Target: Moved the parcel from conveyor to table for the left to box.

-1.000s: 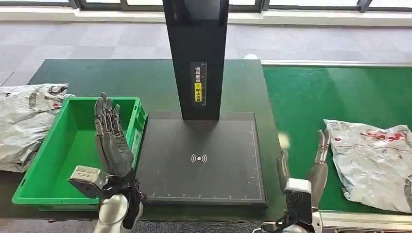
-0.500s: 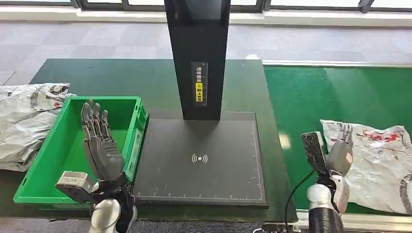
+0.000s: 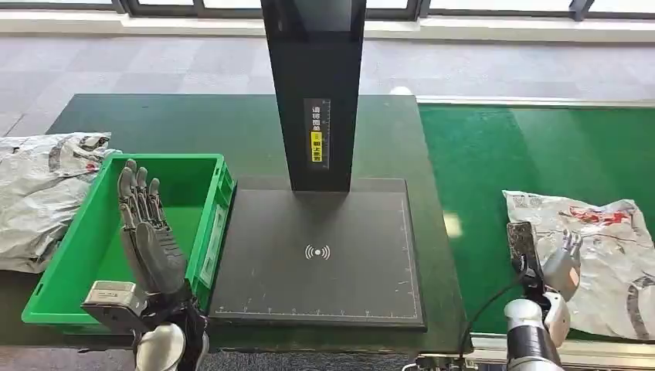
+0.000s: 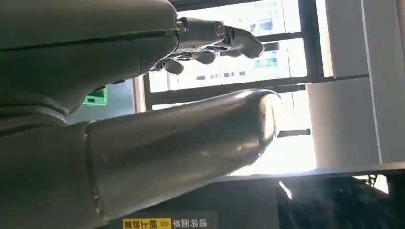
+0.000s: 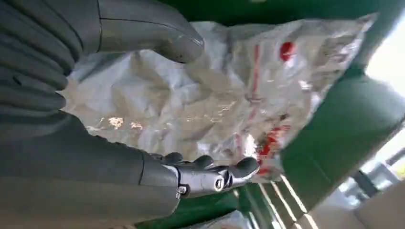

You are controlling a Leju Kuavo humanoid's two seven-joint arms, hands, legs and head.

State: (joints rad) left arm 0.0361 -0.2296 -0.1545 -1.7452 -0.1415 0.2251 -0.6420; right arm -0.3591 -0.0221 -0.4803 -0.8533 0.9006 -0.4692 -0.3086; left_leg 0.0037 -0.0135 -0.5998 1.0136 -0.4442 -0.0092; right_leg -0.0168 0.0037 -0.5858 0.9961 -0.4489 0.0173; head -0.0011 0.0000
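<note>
From the head view, the left hand (image 3: 151, 236) stands upright with its fingers straight and apart, holding nothing, over the near part of the green bin (image 3: 81, 270). To that hand's left a crumpled grey bag (image 3: 39, 193) lies on the dark table (image 3: 193, 127), touching the bin's outer wall; to its right sits the black scanner pad (image 3: 320, 259) with the black post (image 3: 313, 93) rising from its far edge. The right hand (image 3: 558, 263) is raised at the near left edge of the parcel (image 3: 599, 255), which lies on the green conveyor (image 3: 502, 154); its fingers are spread and loosely bent over the parcel's edge, and I cannot tell from here whether they touch it. In the left wrist view, the left hand (image 4: 143, 119) shows a thick thumb and straight darker fingers (image 4: 224, 38) with nothing between them, windows beyond. In the right wrist view, the right hand (image 5: 86, 119) is open, thumb on one side and fingers (image 5: 215, 174) on the other, with the parcel (image 5: 215, 95) lying in the gap beyond them, white and wrinkled with red print, not gripped.
</note>
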